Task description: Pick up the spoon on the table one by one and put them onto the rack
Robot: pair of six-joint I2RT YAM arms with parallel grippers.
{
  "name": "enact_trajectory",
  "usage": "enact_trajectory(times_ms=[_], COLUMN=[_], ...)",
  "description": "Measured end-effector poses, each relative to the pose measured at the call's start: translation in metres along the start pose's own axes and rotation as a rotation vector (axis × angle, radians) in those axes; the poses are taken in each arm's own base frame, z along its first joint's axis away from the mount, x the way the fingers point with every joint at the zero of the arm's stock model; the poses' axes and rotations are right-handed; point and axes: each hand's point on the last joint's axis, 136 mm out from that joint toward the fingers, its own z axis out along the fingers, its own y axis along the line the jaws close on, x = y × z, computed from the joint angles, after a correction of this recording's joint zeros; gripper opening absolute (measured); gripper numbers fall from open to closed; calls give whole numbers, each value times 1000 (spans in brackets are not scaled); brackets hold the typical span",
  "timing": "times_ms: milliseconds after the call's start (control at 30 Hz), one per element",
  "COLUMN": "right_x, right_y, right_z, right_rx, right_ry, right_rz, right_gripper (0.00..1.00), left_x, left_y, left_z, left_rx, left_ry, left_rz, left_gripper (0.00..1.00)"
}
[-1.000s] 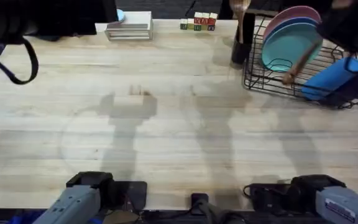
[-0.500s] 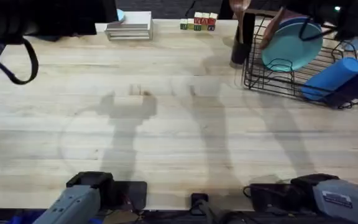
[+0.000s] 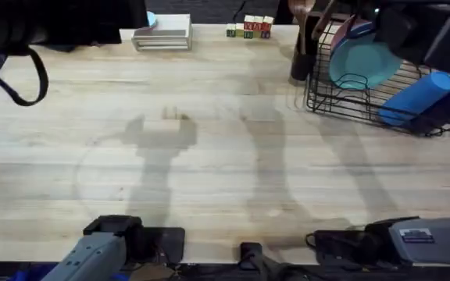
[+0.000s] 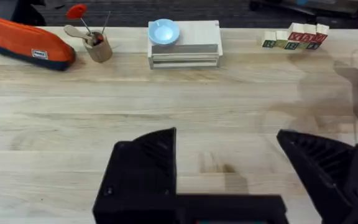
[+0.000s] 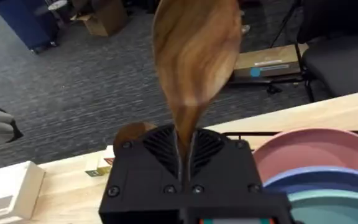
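Observation:
My right gripper [image 5: 186,163] is shut on the thin handle of a glossy reddish-brown spoon [image 5: 195,53], whose oval bowl stands up in front of the wrist camera. From overhead the held spoon [image 3: 322,21] hangs slanted over the rack's [image 3: 350,108] left end, close to the tall black utensil cup [image 3: 303,48]. Another brown spoon bowl [image 3: 299,9] sticks out of that cup. Pink [image 5: 312,152] and teal [image 3: 363,62] plates stand in the rack just beside the gripper. My left gripper [image 4: 229,171] is open above bare table [image 3: 225,172], holding nothing.
A blue cylinder [image 3: 417,97] lies on the rack's right side. Along the far edge are letter blocks [image 3: 249,28], a white stack with a blue bowl [image 4: 164,32], a tan cup of utensils [image 4: 98,46] and an orange pouch [image 4: 27,42].
The right arm has carried the spoon from over the rack's front, back and left across the plates, to beside the black cup. The left arm has not moved.

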Motion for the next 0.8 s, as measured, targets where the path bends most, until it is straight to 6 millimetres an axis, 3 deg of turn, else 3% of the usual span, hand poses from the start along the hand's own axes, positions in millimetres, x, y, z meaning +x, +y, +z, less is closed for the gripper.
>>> enact_trajectory(times_ms=[33,300,400,733,800], right_x=[11,38,55,71,86], right_y=[-1,4,9,6,6], right_z=[7,17,17,15,11], right_rx=[6,5,-1,14,16], right_ry=[21,81,132,195,254], right_rz=[-7,-26,-47,-67,-129], right_gripper=[34,35,35,35,35], left_x=[0,0,0,0,0], left_y=[0,0,0,0,0], left_z=[0,0,0,0,0], left_rx=[0,0,0,0,0], left_ry=[0,0,0,0,0], left_rz=[0,0,0,0,0], left_gripper=[994,994,994,993,993])
